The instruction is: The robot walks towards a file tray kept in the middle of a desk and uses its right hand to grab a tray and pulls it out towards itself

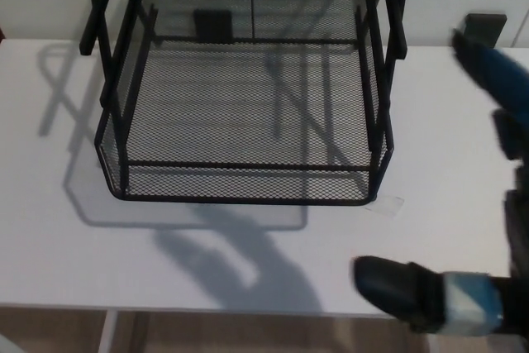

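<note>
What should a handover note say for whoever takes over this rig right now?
Left hand: not in view.
Right hand: raised over the desk's right side, fingers apart, holding nothing, apart from the tray.
Tray: black mesh, mid-desk in its rack, front rim facing the robot, not yet gripped.
Done: the robot stands at the desk.
Left: grip the front rim, pull the tray toward the robot.
</note>
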